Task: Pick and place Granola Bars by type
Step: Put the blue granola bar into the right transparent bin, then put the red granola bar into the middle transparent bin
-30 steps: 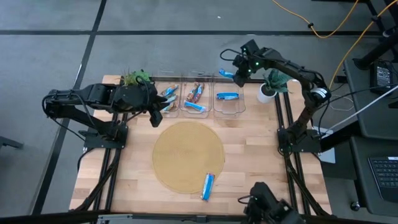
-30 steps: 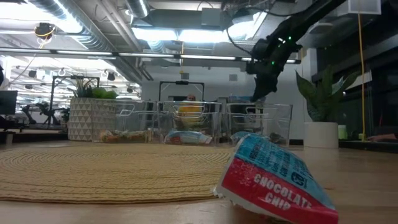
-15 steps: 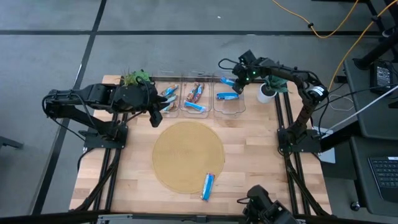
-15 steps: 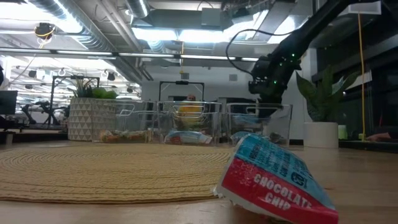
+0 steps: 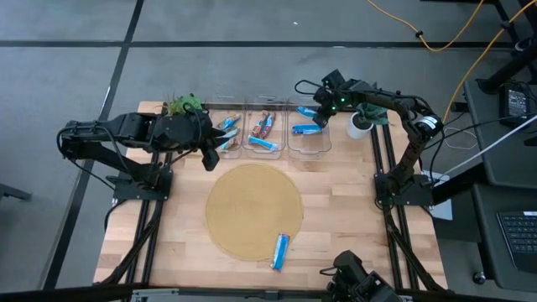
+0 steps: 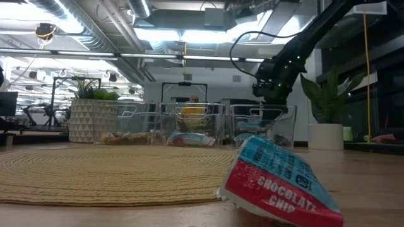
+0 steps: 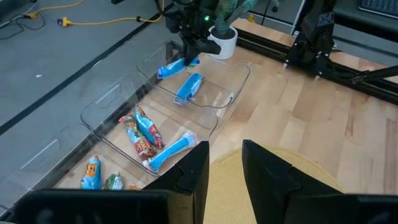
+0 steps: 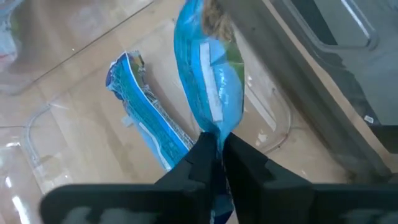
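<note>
**Blue bar lowered over the right-hand bin**

Dropped from high behind the bins a second ago to just above the right-hand bin [image 5: 309, 138], with no visible shift over the last half second. Right gripper [image 5: 320, 118] pinching a blue granola bar [image 8: 208, 87] by one end of its wrapper, jaws nearly together around the thin foil, bar dangling over the bin's far side. Already lying on that bin's floor: a second blue bar [image 8: 148, 134]. Left gripper [image 5: 211, 157] parked at the near edge of the left-hand bin [image 5: 226, 134], fingers a little apart, holding nothing. Middle bin [image 5: 263, 132] carrying red-and-blue bars. Still unsorted: one last bar [image 5: 281, 249] at the near rim of the round mat [image 5: 252, 210].

Risks, judged from here: with such a thin grip on the wrapper tail, possible slip or swing on release, landing on the bin wall or outside it. Possible clip of the clear rim too, nudging the bin.
</note>
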{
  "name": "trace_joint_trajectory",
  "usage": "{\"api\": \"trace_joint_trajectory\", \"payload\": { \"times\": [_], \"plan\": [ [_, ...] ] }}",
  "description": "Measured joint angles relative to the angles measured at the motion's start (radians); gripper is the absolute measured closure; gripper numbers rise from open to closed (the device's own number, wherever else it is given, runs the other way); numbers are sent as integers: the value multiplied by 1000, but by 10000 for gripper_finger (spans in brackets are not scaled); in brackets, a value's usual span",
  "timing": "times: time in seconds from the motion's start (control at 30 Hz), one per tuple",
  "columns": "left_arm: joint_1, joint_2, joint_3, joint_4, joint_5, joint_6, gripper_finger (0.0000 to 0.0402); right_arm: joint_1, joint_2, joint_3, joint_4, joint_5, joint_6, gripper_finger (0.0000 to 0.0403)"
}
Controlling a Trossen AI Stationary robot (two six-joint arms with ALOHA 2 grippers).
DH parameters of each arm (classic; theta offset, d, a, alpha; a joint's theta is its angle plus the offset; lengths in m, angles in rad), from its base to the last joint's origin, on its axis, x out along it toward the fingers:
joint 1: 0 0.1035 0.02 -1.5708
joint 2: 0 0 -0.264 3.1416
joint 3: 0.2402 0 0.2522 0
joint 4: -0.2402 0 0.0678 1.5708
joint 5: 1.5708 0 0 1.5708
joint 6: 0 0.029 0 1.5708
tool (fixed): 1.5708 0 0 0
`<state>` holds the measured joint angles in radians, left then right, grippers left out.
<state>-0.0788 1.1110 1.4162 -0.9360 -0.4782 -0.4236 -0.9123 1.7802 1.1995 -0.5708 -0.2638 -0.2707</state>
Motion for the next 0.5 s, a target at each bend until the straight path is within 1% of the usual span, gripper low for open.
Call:
{"api": "trace_joint_trajectory", "payload": {
  "times": [0.1,0.27,0.37,0.43,0.5],
  "plan": [
    [0,0,0,0,0,0,313,0,0,0,10,-1,-1,326],
    [0,0,0,0,0,17,313,1,-7,0,8,-11,5,243],
    [0,0,0,-3,0,18,313,9,-30,0,8,-27,5,201],
    [0,0,0,-4,0,27,313,22,-52,0,14,-23,4,183],
    [0,0,0,-5,0,42,313,37,-76,0,20,-23,3,175]
  ]
}}
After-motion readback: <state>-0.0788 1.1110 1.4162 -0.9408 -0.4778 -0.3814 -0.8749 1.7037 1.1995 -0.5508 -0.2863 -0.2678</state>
